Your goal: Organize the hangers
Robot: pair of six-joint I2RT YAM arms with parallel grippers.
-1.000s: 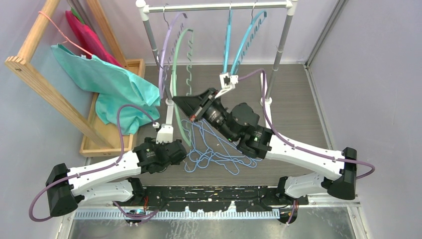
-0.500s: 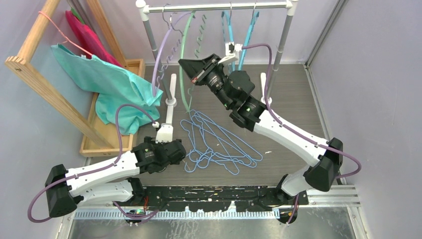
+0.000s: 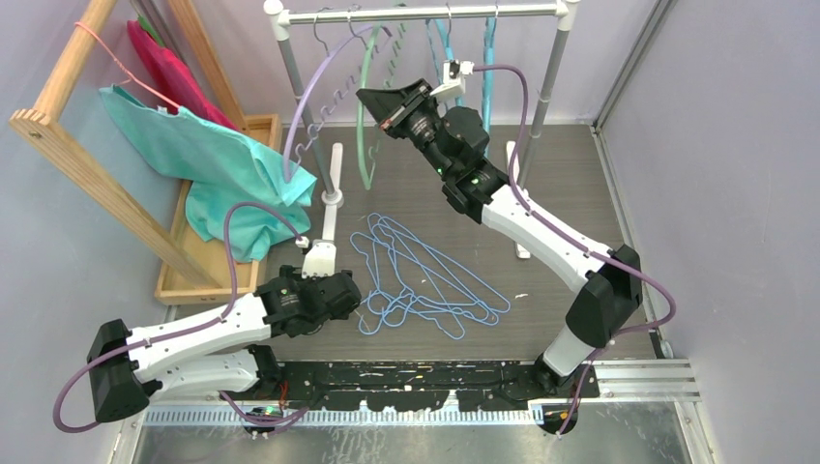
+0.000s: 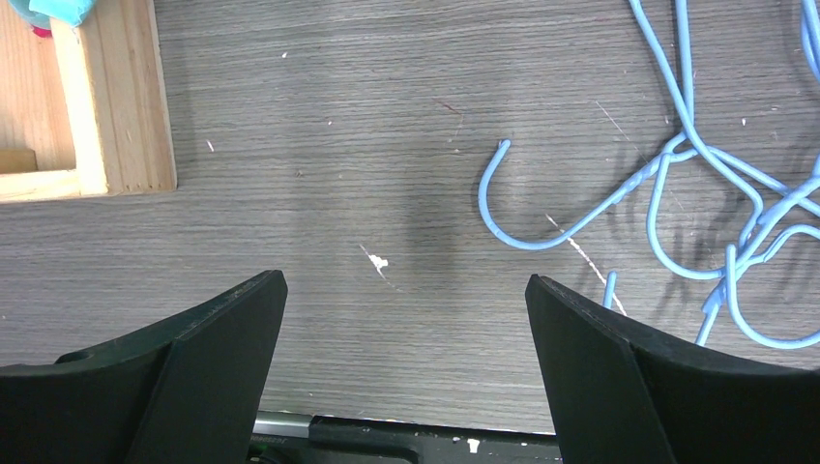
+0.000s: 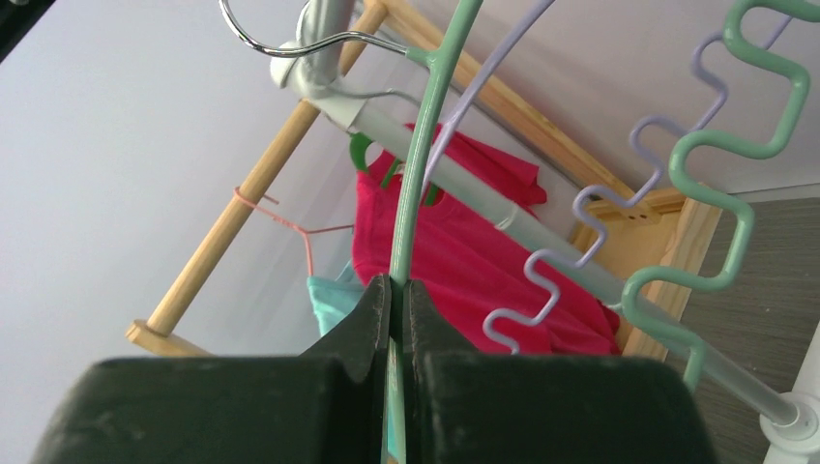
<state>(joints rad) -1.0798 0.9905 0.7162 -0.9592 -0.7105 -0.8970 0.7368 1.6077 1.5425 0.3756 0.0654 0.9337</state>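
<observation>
The right gripper point(image 5: 396, 285) is pinching the green hanger point(image 5: 418, 145) just under the rail point(image 3: 416, 14). Far from the rail, the left gripper point(image 4: 406, 290) is gaping wide.

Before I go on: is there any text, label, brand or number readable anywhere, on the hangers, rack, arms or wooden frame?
None: no word, label, brand, number or sign can be read in any view.
The green hanger, the light-blue wire hangers, the metal rack and the wooden frame look plain.
</observation>
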